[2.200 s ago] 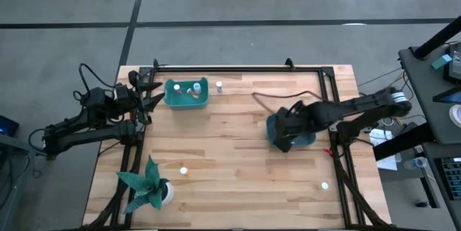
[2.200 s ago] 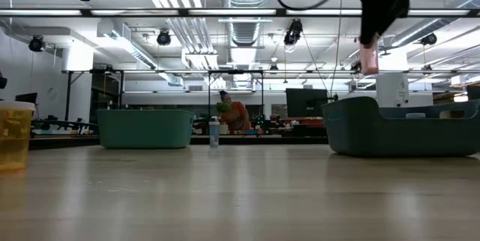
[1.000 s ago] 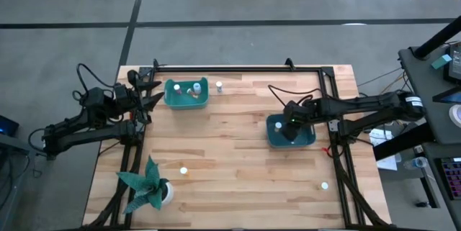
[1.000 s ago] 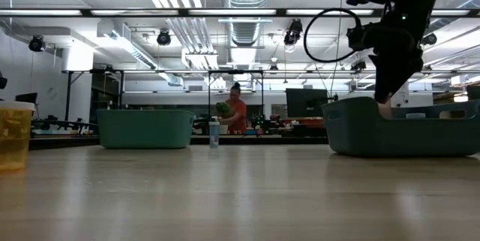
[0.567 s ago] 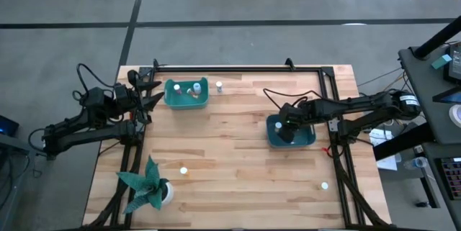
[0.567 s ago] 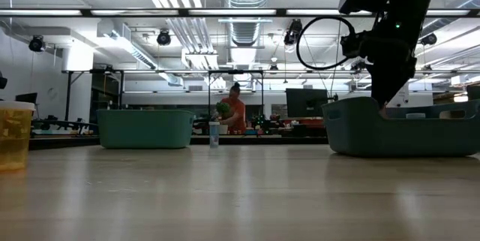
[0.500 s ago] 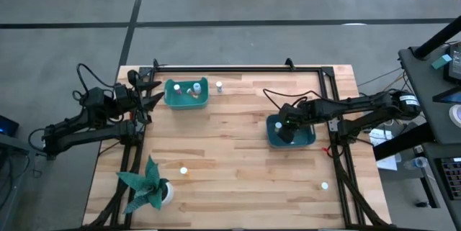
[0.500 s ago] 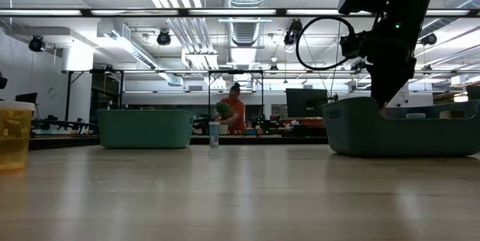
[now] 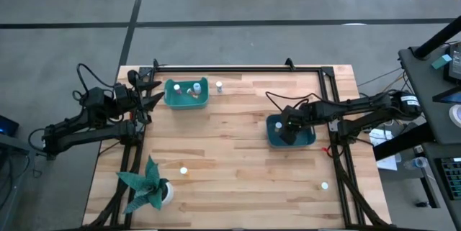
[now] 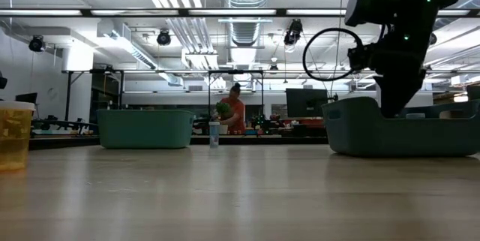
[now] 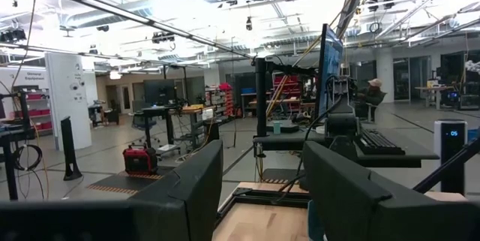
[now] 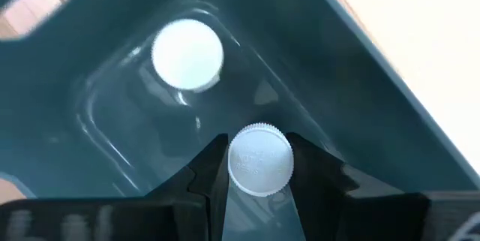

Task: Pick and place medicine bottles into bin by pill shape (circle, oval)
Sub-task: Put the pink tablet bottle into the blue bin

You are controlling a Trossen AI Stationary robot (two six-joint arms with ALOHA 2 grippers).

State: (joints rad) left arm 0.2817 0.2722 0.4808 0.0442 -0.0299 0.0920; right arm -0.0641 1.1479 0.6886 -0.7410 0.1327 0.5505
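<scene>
My right gripper [image 9: 287,130] reaches down into the right teal tray [image 9: 308,139] and is shut on a small white medicine bottle [image 12: 259,160]. A second bottle [image 12: 187,53] stands on the tray floor beside it. In the low view the tray wall [image 10: 401,128] hides the fingers. My left gripper [image 11: 262,188] is open and empty at the table's far left corner [image 9: 148,94]. Loose bottles stand on the table at the far side [image 9: 219,84], near the plant [image 9: 184,170] and at the near right [image 9: 324,185]. My right gripper pinches the bottle between its two fingers, one on each side of it just below the white cap [image 12: 259,160]. The fingers come from above, pointing down. The bottle is upright, cap up, inside the tray; I cannot tell whether its base is on the tray floor.
The left teal tray [image 9: 186,93] at the far left holds several bottles. A teal paper plant in a white pot [image 9: 149,185] stands at the near left. A yellow container [image 10: 15,136] shows at the low view's left. A person [image 10: 235,113] is in the room behind.
My right gripper has gone a little farther down into the right tray with the bottle; its fingers and the bottle have sunk behind the tray wall in the low view. It stays shut on the bottle.
</scene>
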